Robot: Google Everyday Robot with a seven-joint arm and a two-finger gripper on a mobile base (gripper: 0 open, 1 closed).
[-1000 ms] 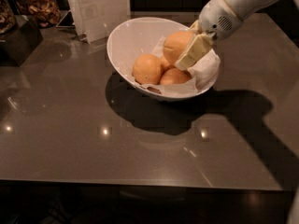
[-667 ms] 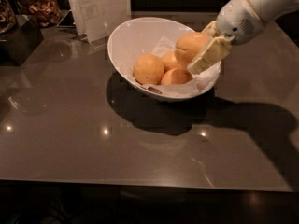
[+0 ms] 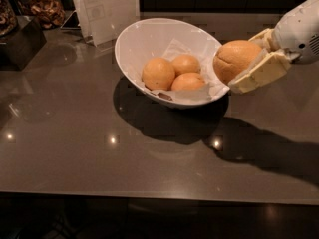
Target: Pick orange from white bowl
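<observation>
The white bowl stands at the back middle of the dark counter, with a white paper lining and three oranges lying in it. My gripper comes in from the right edge and is shut on the orange, the biggest fruit. It holds the orange in the air just past the bowl's right rim, above the counter. One cream finger lies under the orange, the other behind it.
A white printed card stands behind the bowl at the back left. A dark box and containers of snacks sit at the far left. The counter's front edge runs along the bottom.
My gripper has lifted the orange out of the bowl and carried it right, past the rim. The three other oranges stay in the bowl.
</observation>
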